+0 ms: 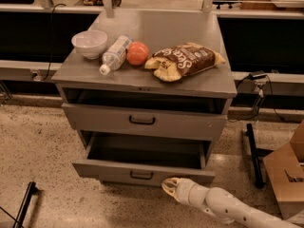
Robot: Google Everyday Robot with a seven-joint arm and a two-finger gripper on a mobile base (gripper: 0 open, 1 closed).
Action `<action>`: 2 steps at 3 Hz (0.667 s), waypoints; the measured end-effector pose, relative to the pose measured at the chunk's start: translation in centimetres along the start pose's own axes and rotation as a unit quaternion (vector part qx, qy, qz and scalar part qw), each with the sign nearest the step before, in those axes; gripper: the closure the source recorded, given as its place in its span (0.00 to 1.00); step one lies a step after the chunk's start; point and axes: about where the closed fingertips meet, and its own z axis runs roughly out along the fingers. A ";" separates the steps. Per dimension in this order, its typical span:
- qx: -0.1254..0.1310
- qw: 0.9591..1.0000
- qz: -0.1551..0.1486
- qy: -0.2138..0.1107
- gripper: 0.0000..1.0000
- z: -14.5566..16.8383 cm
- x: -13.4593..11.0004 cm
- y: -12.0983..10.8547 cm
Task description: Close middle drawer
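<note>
Middle drawer point(142, 172): pulled well out beneath the tabletop's point(166, 27) front edge, tray exposed. Hand point(170, 186): low, just before the drawer's front panel, right of centre; it is shut.

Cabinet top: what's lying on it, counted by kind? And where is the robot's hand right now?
White bowl: 1
Plastic water bottle: 1
Orange-red fruit: 1
Chip bag: 1
Total: 4
The gripper is down low, at the front panel of the pulled-out middle drawer, to the right of its handle.
</note>
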 end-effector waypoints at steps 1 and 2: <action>0.011 1.000 -0.010 -0.004 1.00 1.2 0.1 -1.6; 0.021 1.000 -0.018 -0.005 1.00 2.0 0.1 -3.3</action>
